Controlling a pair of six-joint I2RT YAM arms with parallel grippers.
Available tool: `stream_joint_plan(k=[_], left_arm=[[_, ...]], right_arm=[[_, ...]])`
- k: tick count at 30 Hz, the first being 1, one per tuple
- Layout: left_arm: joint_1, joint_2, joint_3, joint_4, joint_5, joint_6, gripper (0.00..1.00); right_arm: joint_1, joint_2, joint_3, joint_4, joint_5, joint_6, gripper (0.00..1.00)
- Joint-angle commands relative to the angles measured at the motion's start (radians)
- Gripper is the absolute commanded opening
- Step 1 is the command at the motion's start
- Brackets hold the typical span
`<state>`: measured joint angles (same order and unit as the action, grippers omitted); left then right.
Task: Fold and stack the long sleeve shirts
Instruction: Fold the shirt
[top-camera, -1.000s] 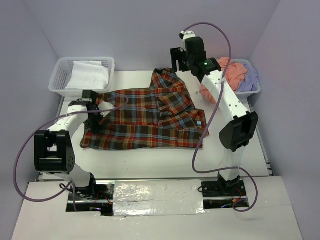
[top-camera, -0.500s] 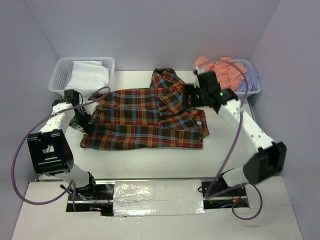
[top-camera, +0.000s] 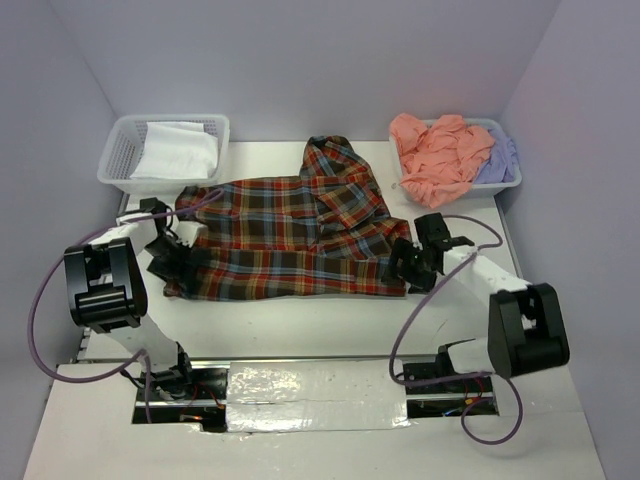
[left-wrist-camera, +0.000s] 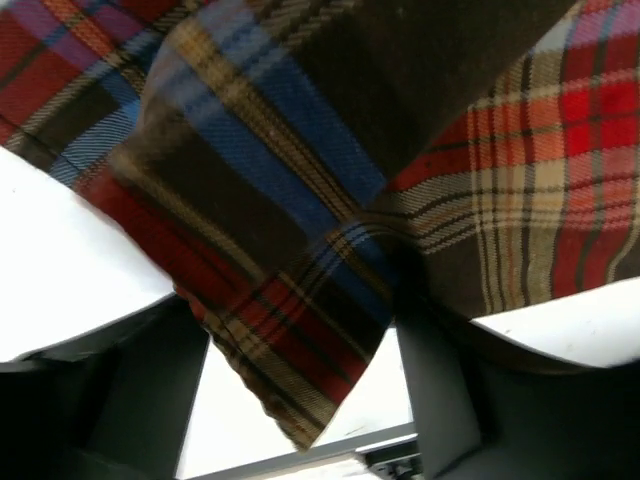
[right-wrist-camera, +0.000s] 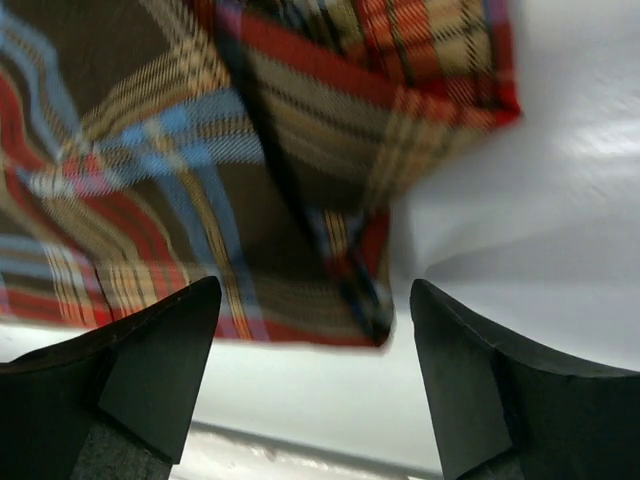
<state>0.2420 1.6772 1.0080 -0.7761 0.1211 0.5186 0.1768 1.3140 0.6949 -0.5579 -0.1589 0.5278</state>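
Across the middle of the bench the plaid shirt (top-camera: 300, 235) lies spread out, collar toward the right and its long border running along the near edge. I have brought my left gripper (top-camera: 172, 260) down at the shirt's near-left corner and my right gripper (top-camera: 405, 265) down at its near-right corner, low against the table (top-camera: 300, 320). I judge this to be the set-up for lifting both corners together and carrying the near border over in a fold. Neither has closed yet. Through the left wrist camera, the left gripper (left-wrist-camera: 298, 320) stands wide with a point of plaid cloth hanging between its fingers (left-wrist-camera: 150, 400). Through the right wrist camera, the right gripper (right-wrist-camera: 315, 290) is just as wide, and the corner sits between its fingers (right-wrist-camera: 160, 350), clear of both. At the far-right corner the salmon-pink shirt (top-camera: 440, 150) and the lavender shirt (top-camera: 500, 158) wait heaped in a white basket (top-camera: 500, 185). At the far-left corner a second basket (top-camera: 115, 160) holds white cloth (top-camera: 180, 150). Both baskets sit well apart from my grippers. The left arm's cable crosses the cloth, so it could drag during the fold.
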Motion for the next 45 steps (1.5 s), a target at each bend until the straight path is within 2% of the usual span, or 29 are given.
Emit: stream_joint_plan(k=[1, 2, 3, 4, 5, 6, 7, 8, 13, 15, 22, 23, 24, 25, 26, 27, 29, 31, 32, 33, 34, 35, 36, 37, 39, 40, 42, 43, 45], left_arm=[[0.005, 0.045, -0.008, 0.02, 0.12, -0.002, 0.74], [0.006, 0.052, -0.009, 0.021, 0.127, -0.008, 0.67], [0.005, 0.055, -0.011, 0.023, 0.138, -0.017, 0.52], [0.005, 0.053, -0.012, 0.021, 0.143, -0.017, 0.45], [0.005, 0.05, -0.017, 0.018, 0.147, -0.012, 0.39], [0.006, 0.046, -0.019, 0.012, 0.147, -0.009, 0.18], [0.009, 0.029, -0.02, -0.001, 0.141, -0.003, 0.03], [0.023, 0.016, -0.029, -0.008, 0.129, 0.014, 0.0], [0.115, -0.076, -0.036, -0.063, -0.027, 0.089, 0.0], [0.123, -0.12, -0.046, -0.09, -0.075, 0.122, 0.0], [0.1, -0.211, -0.144, -0.166, -0.015, 0.176, 0.0], [0.099, -0.211, -0.161, -0.167, -0.032, 0.182, 0.06], [0.1, -0.209, -0.178, -0.161, -0.04, 0.185, 0.16], [0.099, -0.209, -0.207, -0.152, -0.052, 0.189, 0.33], [0.1, -0.206, -0.215, -0.14, -0.079, 0.182, 0.56], [0.099, -0.198, -0.215, -0.132, -0.092, 0.181, 0.67], [0.102, -0.194, -0.159, -0.155, -0.101, 0.167, 0.77], [0.102, -0.2, -0.05, -0.21, -0.094, 0.152, 0.79], [0.1, -0.208, -0.004, -0.228, -0.087, 0.143, 0.8], [0.1, -0.211, 0.091, -0.247, -0.063, 0.135, 0.86], [0.1, -0.215, 0.137, -0.279, -0.048, 0.118, 0.88], [0.099, -0.223, 0.183, -0.29, -0.032, 0.107, 0.88], [0.098, -0.227, 0.269, -0.313, 0.015, 0.094, 0.88], [0.086, -0.232, 0.305, -0.328, 0.05, 0.092, 0.86], [0.044, -0.247, 0.365, -0.354, 0.144, 0.092, 0.77], [-0.039, -0.252, 0.36, -0.365, 0.161, 0.089, 0.59], [-0.159, -0.273, 0.263, -0.344, 0.172, 0.045, 0.45], [-0.314, -0.284, 0.204, -0.256, 0.116, 0.011, 0.4], [-0.471, -0.324, 0.004, -0.181, 0.077, 0.015, 0.43]], right_arm=[[-0.008, 0.07, -0.029, 0.177, -0.057, 0.04, 0.83], [-0.011, 0.083, -0.034, 0.196, -0.091, 0.041, 0.79], [-0.013, 0.103, -0.038, 0.219, -0.103, 0.043, 0.74], [-0.014, 0.109, -0.04, 0.228, -0.113, 0.047, 0.57], [-0.017, 0.111, -0.041, 0.234, -0.129, 0.052, 0.48], [-0.019, 0.1, -0.05, 0.236, -0.131, 0.058, 0.36], [-0.032, 0.082, -0.057, 0.23, -0.123, 0.061, 0.08], [-0.043, 0.059, -0.067, 0.208, -0.099, 0.067, 0.0], [-0.148, -0.206, -0.155, 0.073, -0.024, 0.072, 0.0], [-0.145, -0.297, -0.155, -0.012, 0.001, 0.072, 0.0], [-0.131, -0.413, -0.199, -0.109, -0.033, 0.124, 0.0], [-0.122, -0.427, -0.208, -0.117, -0.031, 0.127, 0.03], [-0.12, -0.43, -0.204, -0.12, -0.033, 0.138, 0.31], [-0.12, -0.43, -0.198, -0.122, -0.028, 0.143, 0.47], [-0.12, -0.427, -0.161, -0.134, -0.007, 0.14, 0.65], [-0.12, -0.421, -0.132, -0.151, 0.021, 0.132, 0.69], [-0.117, -0.407, -0.012, -0.194, 0.106, 0.089, 0.71], [-0.091, -0.404, 0.107, -0.233, 0.2, 0.061, 0.72], [-0.071, -0.403, 0.138, -0.24, 0.226, 0.045, 0.71], [-0.019, -0.403, 0.162, -0.246, 0.246, 0.035, 0.67], [0.019, -0.403, 0.191, -0.234, 0.255, 0.031, 0.6], [0.073, -0.403, 0.196, -0.215, 0.26, 0.018, 0.38], [0.202, -0.403, 0.192, -0.186, 0.26, 0.017, 0.26], [0.264, -0.386, 0.169, -0.112, 0.222, 0.009, 0.08], [0.375, -0.337, 0.14, -0.019, 0.133, -0.011, 0.0], [0.463, -0.258, 0.131, 0.049, 0.086, -0.034, 0.0], [0.559, -0.167, 0.149, 0.082, 0.058, -0.069, 0.0], [0.637, -0.082, 0.172, 0.098, 0.065, -0.106, 0.0], [0.658, -0.009, 0.176, 0.114, 0.033, -0.106, 0.0]])
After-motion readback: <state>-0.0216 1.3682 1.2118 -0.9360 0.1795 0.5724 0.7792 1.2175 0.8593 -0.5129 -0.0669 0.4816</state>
